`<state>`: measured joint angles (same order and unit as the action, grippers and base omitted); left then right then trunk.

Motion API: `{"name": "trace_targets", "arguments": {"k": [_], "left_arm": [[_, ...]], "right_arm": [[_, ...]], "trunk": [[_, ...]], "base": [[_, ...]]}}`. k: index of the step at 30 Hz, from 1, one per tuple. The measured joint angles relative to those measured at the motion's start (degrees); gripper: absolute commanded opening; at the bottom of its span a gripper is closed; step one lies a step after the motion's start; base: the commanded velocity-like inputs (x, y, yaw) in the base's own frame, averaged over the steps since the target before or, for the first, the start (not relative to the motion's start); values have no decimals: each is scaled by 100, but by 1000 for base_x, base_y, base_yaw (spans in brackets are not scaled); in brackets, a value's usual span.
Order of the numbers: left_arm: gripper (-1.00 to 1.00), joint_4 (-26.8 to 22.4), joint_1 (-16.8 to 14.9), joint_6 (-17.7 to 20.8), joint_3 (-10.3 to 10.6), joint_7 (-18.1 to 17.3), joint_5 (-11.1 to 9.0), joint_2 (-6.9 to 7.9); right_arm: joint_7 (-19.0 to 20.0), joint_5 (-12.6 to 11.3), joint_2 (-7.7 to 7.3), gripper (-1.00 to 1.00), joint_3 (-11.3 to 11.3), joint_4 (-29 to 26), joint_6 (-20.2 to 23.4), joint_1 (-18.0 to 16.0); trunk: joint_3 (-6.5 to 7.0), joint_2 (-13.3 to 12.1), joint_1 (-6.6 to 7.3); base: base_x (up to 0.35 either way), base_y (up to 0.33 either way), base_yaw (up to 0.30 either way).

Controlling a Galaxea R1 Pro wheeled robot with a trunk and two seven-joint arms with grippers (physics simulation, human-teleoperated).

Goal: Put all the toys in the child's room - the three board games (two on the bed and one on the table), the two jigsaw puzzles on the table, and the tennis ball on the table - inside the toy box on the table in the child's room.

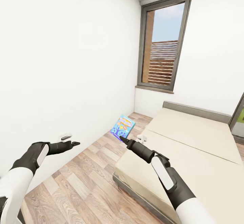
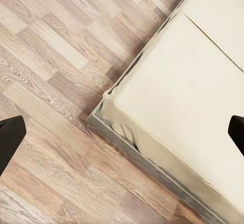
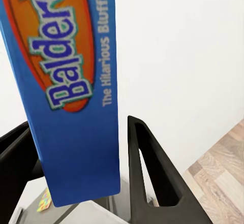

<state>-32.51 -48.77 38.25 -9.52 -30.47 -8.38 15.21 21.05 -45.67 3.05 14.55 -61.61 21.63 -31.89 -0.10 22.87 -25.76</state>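
Note:
A small blue board game [image 1: 122,127], printed "Balderdash" on an orange oval, hangs tilted in the air over the floor beside the bed [image 1: 189,149]. My right gripper [image 1: 122,139] is shut on its lower edge. The right wrist view has the blue box [image 3: 71,92] running up between the two black fingers [image 3: 147,178]. Off to the left, above the wood floor, my left gripper [image 1: 74,144] is open and holds nothing. The left wrist view looks down past its spread fingertips [image 2: 10,142] at the bed corner [image 2: 193,92]. The beige mattress is bare where it shows.
A white wall [image 1: 67,64] runs close along the left. A tall grey-framed window [image 1: 164,44] stands in the far corner above the bed's grey headboard [image 1: 196,111]. A strip of wood plank floor [image 1: 84,183] lies between wall and bed.

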Motion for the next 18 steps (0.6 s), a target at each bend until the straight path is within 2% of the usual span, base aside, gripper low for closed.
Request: {"name": "trace_targets", "arguments": {"k": [10,18], "left_arm": [[100,0,0,0,4,9,-4,1],[100,0,0,-5,2,-3,-6,1]], "right_arm": [[-8,0,13,-100,38,0,-1,0],[-13,7,20,-100,57,1,-1,0]], "trunk": [[7,0,0],[-2,0,0]], "base": [[0,-28,10],[0,-155,220]]}}
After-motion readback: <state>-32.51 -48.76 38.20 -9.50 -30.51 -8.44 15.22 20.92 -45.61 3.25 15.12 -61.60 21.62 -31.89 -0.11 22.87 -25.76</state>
